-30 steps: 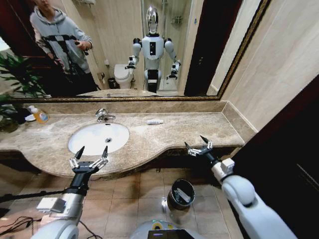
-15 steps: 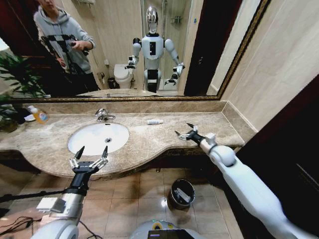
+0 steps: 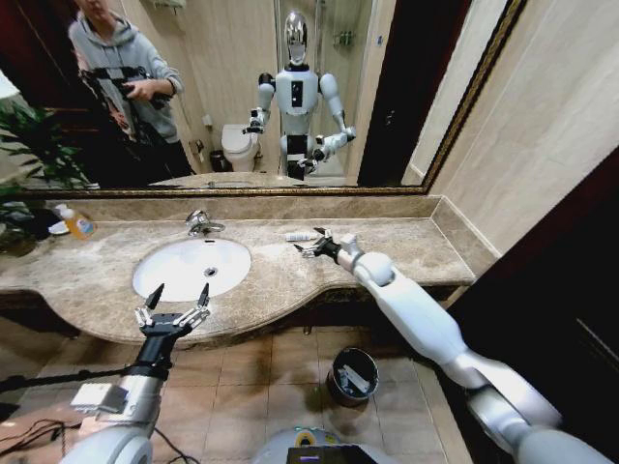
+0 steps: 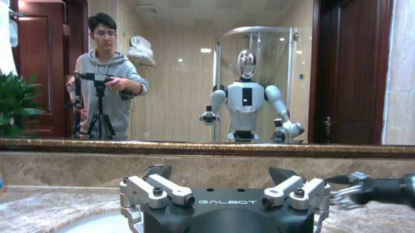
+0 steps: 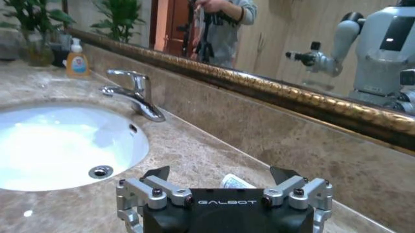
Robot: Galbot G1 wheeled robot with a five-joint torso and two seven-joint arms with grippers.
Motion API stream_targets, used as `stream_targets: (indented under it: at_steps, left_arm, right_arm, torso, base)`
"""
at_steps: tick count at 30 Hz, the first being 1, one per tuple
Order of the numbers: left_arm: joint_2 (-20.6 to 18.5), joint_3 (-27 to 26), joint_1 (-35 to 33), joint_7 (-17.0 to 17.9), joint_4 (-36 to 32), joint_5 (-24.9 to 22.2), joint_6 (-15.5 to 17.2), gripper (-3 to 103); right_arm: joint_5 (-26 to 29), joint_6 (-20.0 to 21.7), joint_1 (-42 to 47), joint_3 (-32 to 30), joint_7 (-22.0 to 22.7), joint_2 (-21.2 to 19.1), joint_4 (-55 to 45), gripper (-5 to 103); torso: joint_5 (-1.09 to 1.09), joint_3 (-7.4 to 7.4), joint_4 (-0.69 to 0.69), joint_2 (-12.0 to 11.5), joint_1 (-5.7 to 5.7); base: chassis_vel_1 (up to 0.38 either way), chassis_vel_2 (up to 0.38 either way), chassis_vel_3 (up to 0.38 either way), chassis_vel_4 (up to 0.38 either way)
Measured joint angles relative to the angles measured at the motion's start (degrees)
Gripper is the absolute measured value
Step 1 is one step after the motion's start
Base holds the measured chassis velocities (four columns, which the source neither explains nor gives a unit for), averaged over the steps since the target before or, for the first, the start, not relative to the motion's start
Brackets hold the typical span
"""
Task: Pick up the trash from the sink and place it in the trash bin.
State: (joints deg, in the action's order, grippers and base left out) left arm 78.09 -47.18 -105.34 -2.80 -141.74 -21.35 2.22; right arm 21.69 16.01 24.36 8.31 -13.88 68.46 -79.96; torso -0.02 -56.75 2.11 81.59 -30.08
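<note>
A short white tube of trash (image 3: 300,236) lies on the marble countertop to the right of the white oval sink (image 3: 191,266), near the back wall. My right gripper (image 3: 314,244) reaches over the counter and hovers open just beside the tube. In the right wrist view the tube (image 5: 236,182) shows between the spread fingers of the right gripper (image 5: 220,174), partly hidden behind its body, with the sink (image 5: 58,145) beyond. My left gripper (image 3: 174,304) stands open at the counter's front edge below the sink. The dark round trash bin (image 3: 351,375) stands on the floor with a white item inside.
A chrome faucet (image 3: 200,224) stands behind the basin. An orange-yellow bottle (image 3: 75,224) and a plant (image 3: 29,155) sit at the far left of the counter. A mirror runs along the back wall. The left wrist view shows the right gripper (image 4: 350,187) farther off.
My right arm has swung from the counter's front right corner up over the counter and leftward to the white tube. The left arm has not moved.
</note>
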Motion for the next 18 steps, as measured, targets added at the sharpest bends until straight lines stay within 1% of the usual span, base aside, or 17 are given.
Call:
stream_targets:
  at_steps: [1, 2, 4, 5, 7, 9, 10, 12, 13, 15, 18]
  left_arm:
    - [0.0, 0.0, 0.0, -0.01, 0.0, 0.0, 0.0, 100]
    - [0.0, 0.0, 0.0, -0.01, 0.0, 0.0, 0.0, 100]
    - [0.0, 0.0, 0.0, -0.01, 0.0, 0.0, 0.0, 100]
    - [0.0, 0.0, 0.0, -0.01, 0.0, 0.0, 0.0, 100]
    - [0.0, 0.0, 0.0, -0.01, 0.0, 0.0, 0.0, 100]
    - [0.0, 0.0, 0.0, 0.0, 0.0, 0.0, 0.0, 100]
    - [0.0, 0.0, 0.0, 0.0, 0.0, 0.0, 0.0, 100]
    - [0.0, 0.0, -0.01, 0.0, 0.0, 0.0, 0.0, 100]
    - [0.0, 0.0, -0.01, 0.0, 0.0, 0.0, 0.0, 100]
    - [0.0, 0.0, 0.0, 0.0, 0.0, 0.0, 0.0, 100]
    - [0.0, 0.0, 0.0, 0.0, 0.0, 0.0, 0.0, 100]
  right_arm:
    - [-0.47, -0.93, -0.64, 0.41, 0.35, 0.84, 1.45, 100]
    - [-0.47, -0.93, -0.64, 0.41, 0.35, 0.84, 1.45, 100]
    - [-1.73, -3.26, -2.66, 1.54, 1.9, 4.0, 5.76, 100]
    - [-1.73, -3.26, -2.66, 1.54, 1.9, 4.0, 5.76, 100]
    - [-2.12, -4.54, -4.24, 2.24, 3.43, 6.97, 9.01, 100]
    - [-2.46, -5.23, -5.17, 2.57, 4.29, 8.96, 11.13, 100]
    - [-2.46, -5.23, -5.17, 2.57, 4.29, 8.96, 11.13, 100]
    - [-3.1, -5.52, -6.54, 2.97, 4.82, 11.35, 14.37, 100]
    - [-3.1, -5.52, -6.54, 2.97, 4.82, 11.35, 14.37, 100]
    - [-3.8, -5.64, -7.68, 3.07, 5.03, 12.92, 17.51, 100]
    - [-4.56, -5.15, -7.98, 2.31, 5.14, 13.1, 19.25, 100]
  torso:
    - [0.01, 0.0, 0.0, 0.0, 0.0]
    - [0.01, 0.0, 0.0, 0.0, 0.0]
    - [0.01, 0.0, 0.0, 0.0, 0.0]
    - [0.01, 0.0, 0.0, 0.0, 0.0]
    - [0.0, 0.0, 0.0, 0.0, 0.0]
    - [0.0, 0.0, 0.0, 0.01, 0.0]
    - [0.0, 0.0, 0.0, 0.01, 0.0]
    - [0.0, 0.0, 0.01, 0.01, 0.0]
    - [0.0, 0.0, 0.01, 0.01, 0.0]
    - [0.0, 0.0, 0.02, 0.01, 0.0]
    - [0.0, 0.0, 0.02, 0.01, 0.0]
  base:
    - [0.0, 0.0, 0.0, 0.0]
    - [0.0, 0.0, 0.0, 0.0]
    - [0.0, 0.0, 0.0, 0.0]
    - [0.0, 0.0, 0.0, 0.0]
    - [0.0, 0.0, 0.0, 0.0]
    - [0.0, 0.0, 0.0, 0.0]
    - [0.0, 0.0, 0.0, 0.0]
    - [0.0, 0.0, 0.0, 0.0]
    - [0.0, 0.0, 0.0, 0.0]
    - [0.0, 0.0, 0.0, 0.0]
    - [0.0, 0.0, 0.0, 0.0]
